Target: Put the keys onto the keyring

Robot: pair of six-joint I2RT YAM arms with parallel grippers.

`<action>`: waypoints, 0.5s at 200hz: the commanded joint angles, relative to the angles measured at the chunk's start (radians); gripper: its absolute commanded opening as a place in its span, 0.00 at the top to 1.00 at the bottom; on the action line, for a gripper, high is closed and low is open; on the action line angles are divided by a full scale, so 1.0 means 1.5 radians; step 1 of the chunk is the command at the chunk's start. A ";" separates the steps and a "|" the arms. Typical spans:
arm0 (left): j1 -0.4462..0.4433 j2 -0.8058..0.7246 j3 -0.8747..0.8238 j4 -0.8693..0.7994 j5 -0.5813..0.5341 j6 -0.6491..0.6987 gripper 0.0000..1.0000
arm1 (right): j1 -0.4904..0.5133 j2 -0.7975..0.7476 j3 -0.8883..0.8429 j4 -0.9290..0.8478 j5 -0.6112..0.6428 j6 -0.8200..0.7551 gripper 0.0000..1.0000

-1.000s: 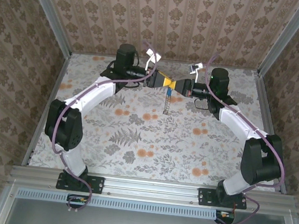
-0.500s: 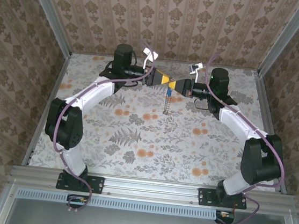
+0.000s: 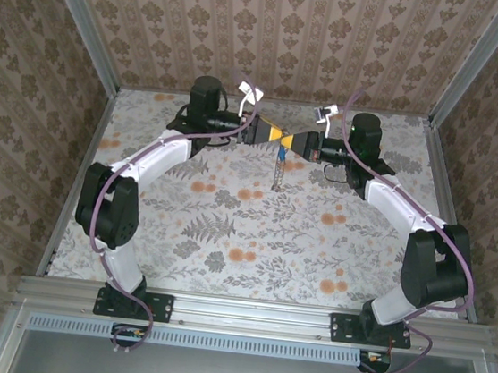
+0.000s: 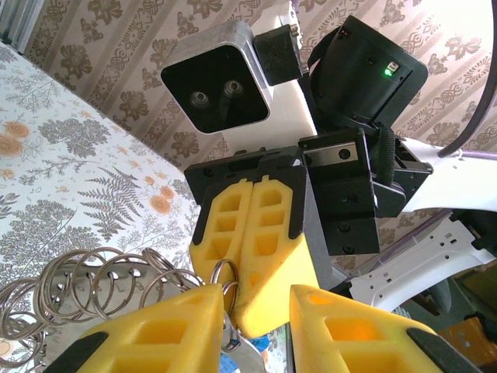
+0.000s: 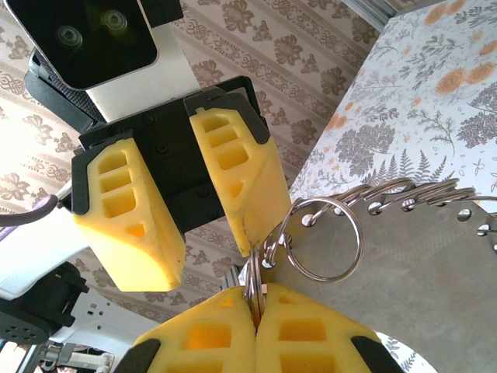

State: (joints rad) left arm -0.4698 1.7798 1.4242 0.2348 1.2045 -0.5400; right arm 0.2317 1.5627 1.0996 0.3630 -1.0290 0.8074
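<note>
My right gripper [image 5: 255,299] is shut on a thin metal ring of the keyring [image 5: 322,237]. The keyring's chain of several rings [image 4: 93,284] trails from it, and its strap [image 3: 277,170] hangs down toward the table. My left gripper [image 4: 252,299] is open and meets the right gripper [image 3: 292,141] tip to tip high over the far middle of the table. Its left finger [image 4: 167,326] rests against the pinched ring [image 4: 225,281]. The key's blue head [image 4: 260,344] peeks out just below that ring, mostly hidden. In the right wrist view the left gripper's two fingers [image 5: 128,214] stand apart.
The floral tablecloth [image 3: 252,241] lies below both arms. Patterned walls close in the back and sides, with metal posts [image 3: 79,23] at the corners. Purple cables [image 3: 96,223] run along each arm.
The left gripper has shifted slightly at the meeting point. The right gripper keeps its hold on the ring, and the hanging strap has barely swung.
</note>
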 commanded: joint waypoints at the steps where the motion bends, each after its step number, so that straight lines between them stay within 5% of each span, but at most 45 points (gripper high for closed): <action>1: -0.002 0.006 -0.013 0.021 0.007 -0.010 0.71 | -0.003 -0.006 -0.003 0.036 -0.014 0.000 1.00; 100: -0.020 -0.003 -0.033 0.022 0.026 -0.003 0.77 | -0.008 -0.002 -0.007 0.043 -0.003 0.005 1.00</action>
State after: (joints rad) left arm -0.4881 1.7798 1.3983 0.2604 1.2125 -0.5476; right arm 0.2230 1.5627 1.0927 0.3634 -1.0279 0.8078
